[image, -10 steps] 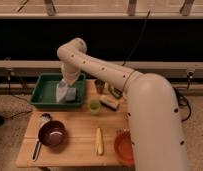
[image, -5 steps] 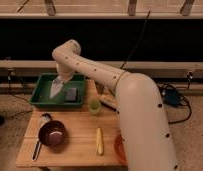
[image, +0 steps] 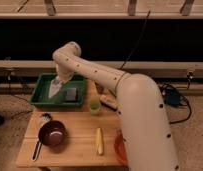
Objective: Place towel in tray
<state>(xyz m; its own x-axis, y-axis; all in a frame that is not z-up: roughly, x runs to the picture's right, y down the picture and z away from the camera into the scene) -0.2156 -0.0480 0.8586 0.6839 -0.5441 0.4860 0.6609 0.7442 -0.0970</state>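
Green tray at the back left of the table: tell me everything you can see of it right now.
The green tray is a shallow rectangular bin, plastic by its look, with raised walls and a flat floor. It sits flat at the back left corner of the wooden table. Inside lies a small grey block toward the right. The gripper is well above the tray.

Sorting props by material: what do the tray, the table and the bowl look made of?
Tray: green, smooth, probably moulded plastic. Table: pale wood, faint plank lines. Bowl: dark reddish, slightly glossy, plastic or glazed ceramic. The hand is well above the tray.
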